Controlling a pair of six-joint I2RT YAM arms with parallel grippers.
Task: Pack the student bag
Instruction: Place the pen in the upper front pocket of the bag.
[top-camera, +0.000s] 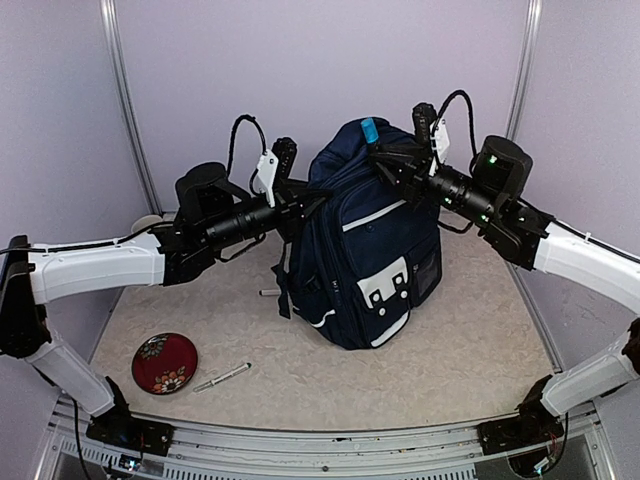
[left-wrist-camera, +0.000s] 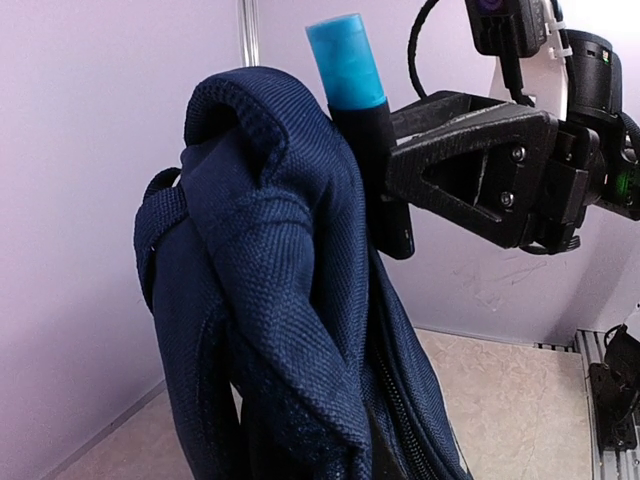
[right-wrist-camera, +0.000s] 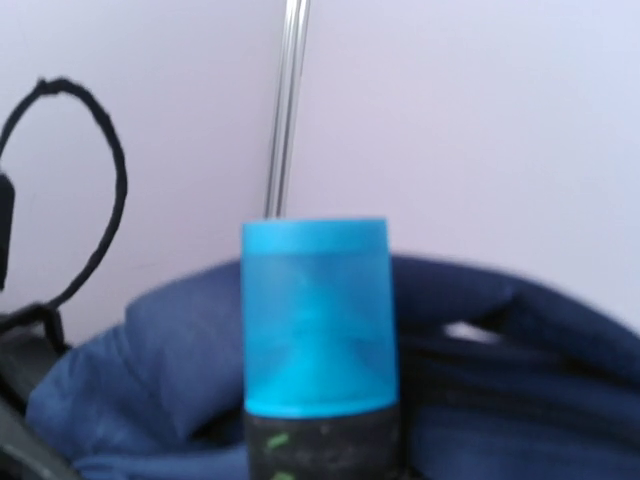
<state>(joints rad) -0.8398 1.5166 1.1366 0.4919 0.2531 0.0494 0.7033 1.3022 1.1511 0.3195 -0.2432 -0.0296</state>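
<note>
The student bag (top-camera: 370, 250), a navy backpack with white trim, stands upright mid-table. My left gripper (top-camera: 300, 208) is shut on the fabric of the bag's upper left edge. In the left wrist view that fabric (left-wrist-camera: 290, 300) fills the middle of the frame and hides the fingers. My right gripper (top-camera: 388, 160) is at the top of the bag, shut on a black marker with a blue cap (top-camera: 369, 128). The marker stands upright, cap up (left-wrist-camera: 345, 60), with its black body against the bag's top rim. The right wrist view shows the cap (right-wrist-camera: 315, 315) close up with the bag (right-wrist-camera: 520, 400) behind.
A red patterned plate (top-camera: 164, 362) and a pen (top-camera: 222, 377) lie at the front left of the table. A small white item (top-camera: 268, 293) lies by the bag's left foot. Metal posts (top-camera: 120, 90) and grey walls close in the back.
</note>
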